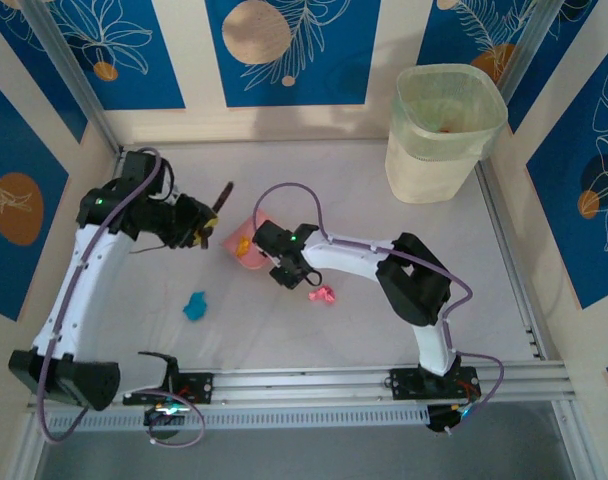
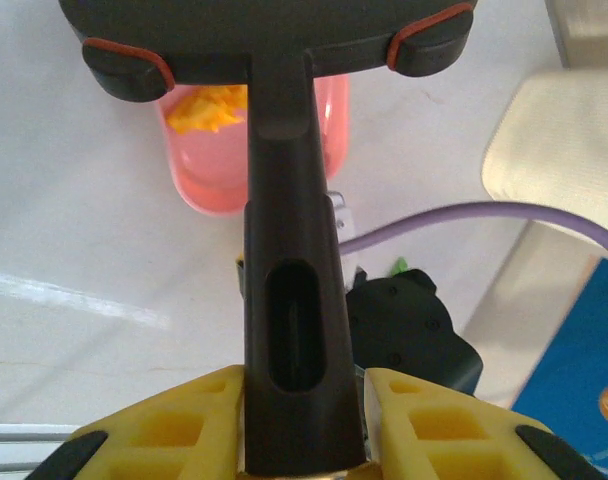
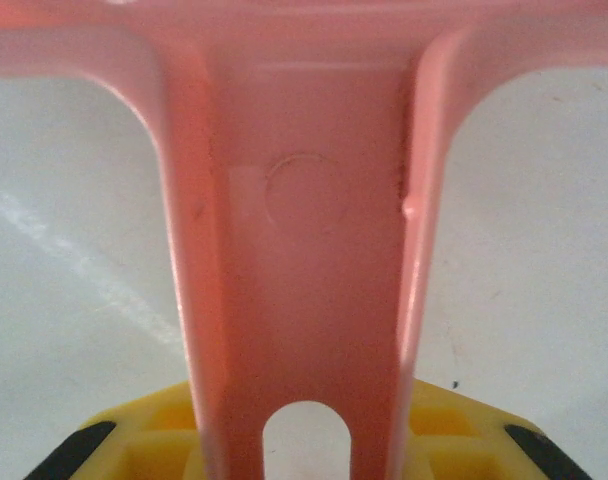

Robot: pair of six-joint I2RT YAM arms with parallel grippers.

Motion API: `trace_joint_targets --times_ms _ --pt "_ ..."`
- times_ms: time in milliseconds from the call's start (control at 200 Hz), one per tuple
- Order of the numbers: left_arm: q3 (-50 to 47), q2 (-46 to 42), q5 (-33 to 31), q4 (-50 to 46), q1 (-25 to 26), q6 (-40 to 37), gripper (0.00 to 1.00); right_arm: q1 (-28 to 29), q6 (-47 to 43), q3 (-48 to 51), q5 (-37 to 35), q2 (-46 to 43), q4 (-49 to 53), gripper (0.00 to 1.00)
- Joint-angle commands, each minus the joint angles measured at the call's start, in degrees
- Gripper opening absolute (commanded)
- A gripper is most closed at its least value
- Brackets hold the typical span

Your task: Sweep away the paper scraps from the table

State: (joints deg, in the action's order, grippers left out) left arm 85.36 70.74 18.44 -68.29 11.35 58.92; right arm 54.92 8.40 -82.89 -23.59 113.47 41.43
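Sweeping progress: judged partly done; an orange scrap (image 2: 214, 108) is seen lying inside the pink dustpan (image 3: 304, 200).
Scraps left: a blue scrap (image 1: 195, 305) and a pink scrap (image 1: 324, 294) are seen loose on the table (image 1: 334, 180), well apart from each other.
Left gripper (image 2: 304, 425): clenched on the handle of the black brush (image 2: 294, 250), its head held well above the table.
Right gripper (image 3: 304, 440): clamped on the dustpan's handle.
Bin (image 1: 444, 130): stood at the far right corner; emptying the dustpan is judged not yet done.
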Motion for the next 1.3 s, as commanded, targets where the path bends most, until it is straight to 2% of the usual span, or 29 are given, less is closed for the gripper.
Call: trace_joint_targets --times_ms 0,170,390,490,585,765,930,1075,1165,1295 --pt "-0.7 -6.2 -9.6 -10.3 -0.5 3.9 0.00 2.2 -1.4 0.3 1.7 -3.6 2.2 0.00" --pt "-8.5 -16.0 -11.9 -19.5 -0.6 8.9 0.00 6.0 -2.7 4.4 2.8 -6.7 2.9 0.00" --pt "-17.4 -26.3 -8.3 -27.6 -0.6 16.2 0.00 7.1 -3.7 3.3 4.6 -4.7 5.2 0.00" --pt "-20.6 -28.3 -3.9 -28.4 -0.6 18.1 0.00 7.2 -4.0 2.7 5.3 -4.1 6.1 0.00" --pt "-20.2 -28.6 -2.9 -30.8 -0.6 18.7 0.00 7.1 -3.7 3.2 6.0 -4.1 6.1 0.00" --pt "-15.6 -25.9 -5.7 -33.3 -0.6 13.9 0.00 6.6 -3.2 3.0 6.7 -3.5 5.9 0.00" --pt "-14.3 -22.0 -1.6 -27.4 -0.6 1.8 0.00 6.1 -2.4 2.7 6.6 -3.0 6.5 0.00" --pt "-8.1 -21.0 -2.2 -30.9 -0.5 -7.4 0.00 4.4 -0.6 2.9 6.7 -3.5 7.0 0.00" --pt "-6.4 -21.6 0.1 -34.1 -0.5 -10.9 0.00 2.7 0.6 3.7 7.2 -4.2 6.8 0.00" --pt "-7.8 -23.8 8.4 -34.1 -0.2 -10.9 0.00 1.8 0.0 3.8 6.6 -4.4 6.7 0.00"
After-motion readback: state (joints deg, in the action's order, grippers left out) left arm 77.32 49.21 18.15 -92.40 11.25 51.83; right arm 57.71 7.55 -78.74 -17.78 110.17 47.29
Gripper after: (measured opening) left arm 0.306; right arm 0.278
